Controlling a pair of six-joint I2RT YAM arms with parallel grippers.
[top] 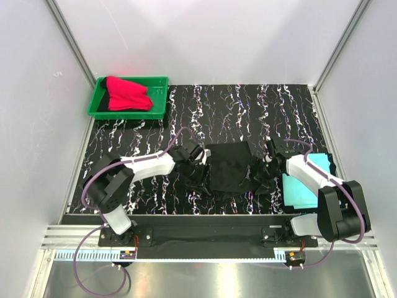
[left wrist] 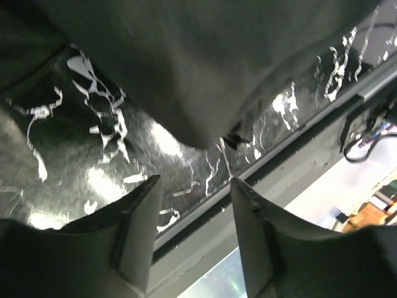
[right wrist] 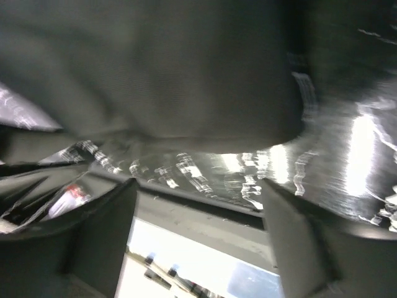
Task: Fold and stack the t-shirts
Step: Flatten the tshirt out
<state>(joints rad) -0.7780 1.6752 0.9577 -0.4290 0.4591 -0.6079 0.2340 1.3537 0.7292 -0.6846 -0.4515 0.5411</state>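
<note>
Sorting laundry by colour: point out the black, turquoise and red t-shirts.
black t-shirt [top: 228, 167], top external view, its middle.
turquoise t-shirt [top: 301, 195], top external view, near half.
red t-shirt [top: 128, 94], top external view, its middle.

Matt cloth on a glossy table [top: 248, 105].
Showed soft, matt, finely woven cloth in the black t-shirt [top: 228, 166], the turquoise t-shirt [top: 301, 194] and the red t-shirt [top: 127, 94]. Gleamed smooth and shiny across the black, white-veined table top. Looked like shiny moulded plastic in the green tray [top: 160, 93], dull dark plastic on the left gripper [left wrist: 195, 186], and brushed metal along the near rail [top: 205, 273].
</note>
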